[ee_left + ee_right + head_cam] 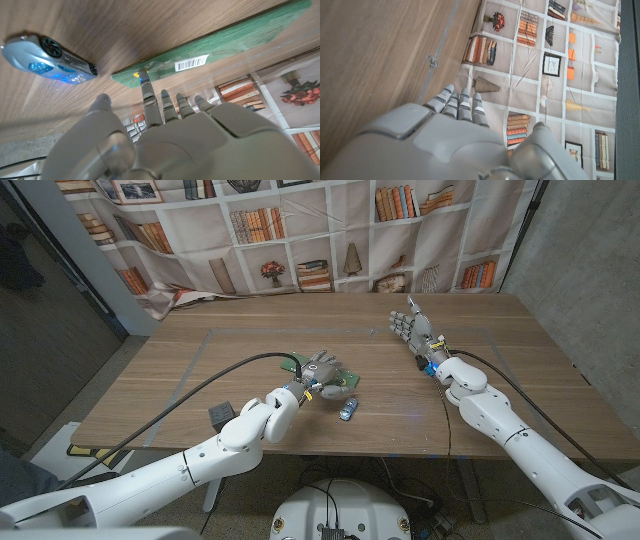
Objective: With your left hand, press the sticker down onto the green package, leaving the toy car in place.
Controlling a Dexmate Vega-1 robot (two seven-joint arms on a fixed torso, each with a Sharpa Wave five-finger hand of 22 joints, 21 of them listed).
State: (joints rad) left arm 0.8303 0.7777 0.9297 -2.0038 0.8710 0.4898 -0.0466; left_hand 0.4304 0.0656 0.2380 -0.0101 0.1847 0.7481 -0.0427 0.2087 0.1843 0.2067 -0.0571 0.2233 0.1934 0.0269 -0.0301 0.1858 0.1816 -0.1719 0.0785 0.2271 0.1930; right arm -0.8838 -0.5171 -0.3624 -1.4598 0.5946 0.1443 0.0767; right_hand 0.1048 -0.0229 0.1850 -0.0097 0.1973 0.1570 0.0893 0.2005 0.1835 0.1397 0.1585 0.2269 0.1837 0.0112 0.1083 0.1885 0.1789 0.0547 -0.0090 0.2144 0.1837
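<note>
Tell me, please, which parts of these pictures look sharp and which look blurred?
Left wrist view: the toy car and green package are fairly sharp, the near left hand soft. Right wrist view: the right hand is blurred, the backdrop crisp. Head view: evenly lit.

We can't really make out the sticker [137, 73], too tiny, and the left hand [322, 369] covers most of the green package [349, 375].

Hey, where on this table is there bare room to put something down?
Bare wood spans the table's middle, between the green package and the right hand, and the whole far strip toward the bookshelf backdrop. It is crowded around the left hand, over the package, with the toy car just beside it.
</note>
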